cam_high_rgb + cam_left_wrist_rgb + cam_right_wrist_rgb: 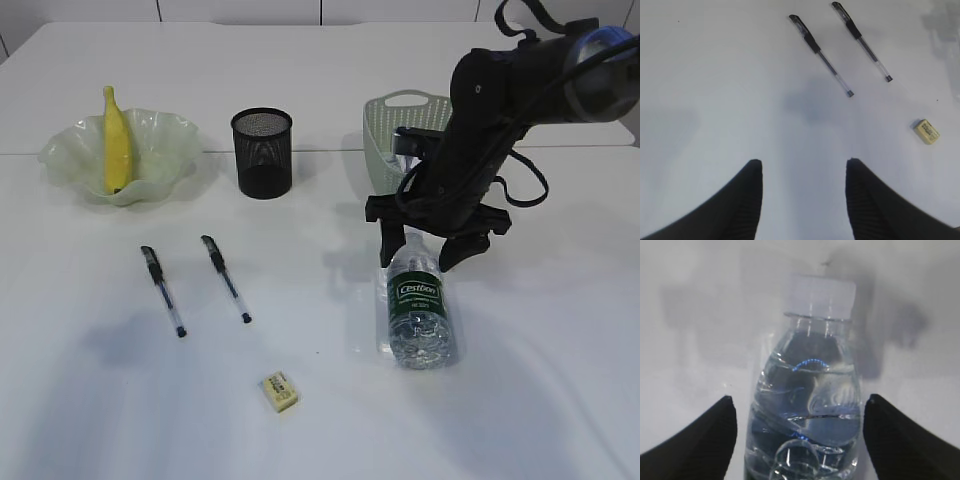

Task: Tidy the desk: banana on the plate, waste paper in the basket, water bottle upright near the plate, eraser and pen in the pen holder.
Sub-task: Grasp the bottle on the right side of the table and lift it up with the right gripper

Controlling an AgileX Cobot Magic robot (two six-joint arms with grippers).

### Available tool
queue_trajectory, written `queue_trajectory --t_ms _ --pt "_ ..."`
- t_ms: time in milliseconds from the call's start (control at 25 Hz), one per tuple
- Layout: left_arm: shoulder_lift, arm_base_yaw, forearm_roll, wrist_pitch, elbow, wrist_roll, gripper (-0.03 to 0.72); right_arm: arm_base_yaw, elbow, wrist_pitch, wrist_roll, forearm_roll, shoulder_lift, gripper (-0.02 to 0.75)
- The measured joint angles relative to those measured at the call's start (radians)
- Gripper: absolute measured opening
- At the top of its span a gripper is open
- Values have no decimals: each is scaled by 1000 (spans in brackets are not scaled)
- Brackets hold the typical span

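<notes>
A clear water bottle (pixel 420 312) with a green label lies on its side, white cap (pixel 823 295) pointing to the back. My right gripper (pixel 422 252) (pixel 800 399) is open, its fingers straddling the bottle's (pixel 810 390) shoulder with gaps on both sides. The banana (pixel 115 140) rests on the pale green plate (pixel 60 152). Two pens (pixel 163 290) (pixel 226 278) and a yellow eraser (pixel 279 391) lie on the table. My left gripper (pixel 804 162) hangs open and empty over bare table, short of the pens (pixel 822 55) (pixel 862 42) and eraser (pixel 927 131). No waste paper shows.
A black mesh pen holder (pixel 262 152) stands at the back middle. The pale green basket (pixel 385 125) stands behind my right arm; its inside is hidden. A table seam runs across the back.
</notes>
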State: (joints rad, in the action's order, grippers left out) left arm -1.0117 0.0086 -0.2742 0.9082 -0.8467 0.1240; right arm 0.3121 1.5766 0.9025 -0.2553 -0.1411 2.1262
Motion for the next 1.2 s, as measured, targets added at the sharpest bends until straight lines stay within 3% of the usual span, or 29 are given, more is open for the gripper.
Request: queue_trajectory --t_ms 600,960,1200 --pt "0 0 0 -10 0 0 382 0 2 -6 -2 -2 40 587" --pt "0 0 0 -12 0 0 382 0 88 42 -2 -4 91 585" --pt "0 0 0 -12 0 0 382 0 111 58 -4 -2 91 484"
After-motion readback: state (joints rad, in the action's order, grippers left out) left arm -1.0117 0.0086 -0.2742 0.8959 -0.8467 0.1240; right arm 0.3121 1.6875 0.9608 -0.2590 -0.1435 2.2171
